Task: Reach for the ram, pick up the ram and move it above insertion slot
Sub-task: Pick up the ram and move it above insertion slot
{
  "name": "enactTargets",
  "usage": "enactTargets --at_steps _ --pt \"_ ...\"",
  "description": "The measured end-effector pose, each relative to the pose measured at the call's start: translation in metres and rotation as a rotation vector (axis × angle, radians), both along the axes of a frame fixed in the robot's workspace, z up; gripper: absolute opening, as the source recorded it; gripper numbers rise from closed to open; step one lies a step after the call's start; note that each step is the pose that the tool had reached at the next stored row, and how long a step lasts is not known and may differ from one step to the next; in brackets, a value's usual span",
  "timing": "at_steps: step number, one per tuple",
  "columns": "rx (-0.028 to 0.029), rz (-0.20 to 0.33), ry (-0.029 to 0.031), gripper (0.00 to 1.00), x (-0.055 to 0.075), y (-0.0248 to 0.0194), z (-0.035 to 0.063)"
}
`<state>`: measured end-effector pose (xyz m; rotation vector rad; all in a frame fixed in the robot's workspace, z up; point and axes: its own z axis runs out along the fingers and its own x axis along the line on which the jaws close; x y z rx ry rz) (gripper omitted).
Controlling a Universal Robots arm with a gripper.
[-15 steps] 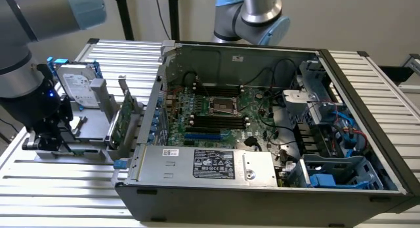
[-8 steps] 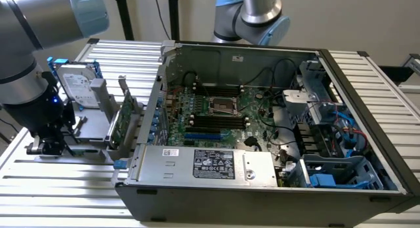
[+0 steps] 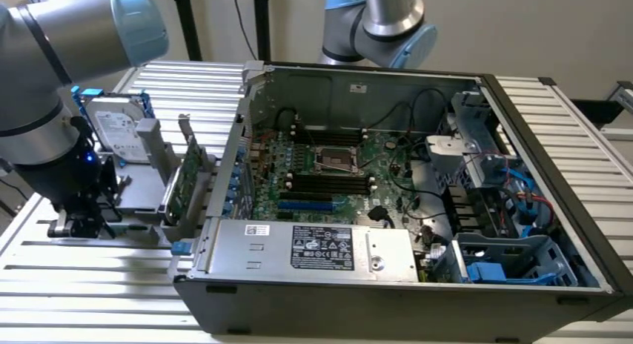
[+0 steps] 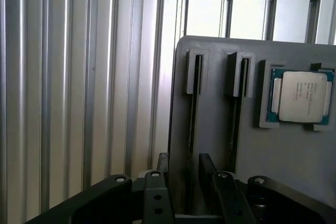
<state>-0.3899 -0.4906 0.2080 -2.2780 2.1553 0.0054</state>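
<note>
ram (image 4: 193, 119) sits edge-on (long axis toward end effector (image 4: 184, 158)).

Looks like a robotics lab or test cell for computer assembly. Shown by a worktop (image 3: 89, 285) of ribbed aluminium profiles, a grey-and-blue robot arm (image 3: 50, 62) at the exterior view's left and a second arm (image 3: 390, 25) behind, an opened computer case (image 3: 396, 307) with bare motherboard (image 3: 336, 173), a slotted grey fixture plate (image 4: 210, 129) seating a processor (image 4: 303, 97), and a hard drive (image 3: 109, 129) stood upright in a stand.
</note>
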Motion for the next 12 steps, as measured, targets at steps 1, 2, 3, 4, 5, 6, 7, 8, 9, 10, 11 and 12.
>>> enactTargets --at_steps 1,2,3,4,5,6,7,8,9,10,11,12 --pt "0.0001 0.0 -0.0001 0.36 0.0 0.0011 -0.0001" --pt "0.0 0.0 0.0 0.36 0.0 0.0019 -0.0003" --pt "0.0001 0.0 -0.0001 0.36 0.0 0.0024 -0.0008" --pt "0.0002 0.0 -0.0002 0.36 0.0 0.0025 -0.0017" --pt "0.0001 0.0 0.0 0.36 0.0 0.0026 -0.0028" --pt "0.0 0.0 0.0001 0.36 -0.0001 0.0027 -0.004" --pt "0.0 0.0 0.0 0.36 -0.0002 0.0029 -0.0049" --pt "0.0001 0.0 -0.0001 0.36 -0.0004 0.003 -0.0054" --pt "0.0 0.0 0.0001 0.36 -0.0007 0.0031 -0.0057" --pt "-0.0001 0.0 0.0001 0.36 -0.001 0.0033 -0.006" --pt "0.0 0.0 0.0 0.36 -0.0012 0.0035 -0.0064" --pt "0.0001 0.0 -0.0001 0.36 -0.0014 0.0038 -0.0068"
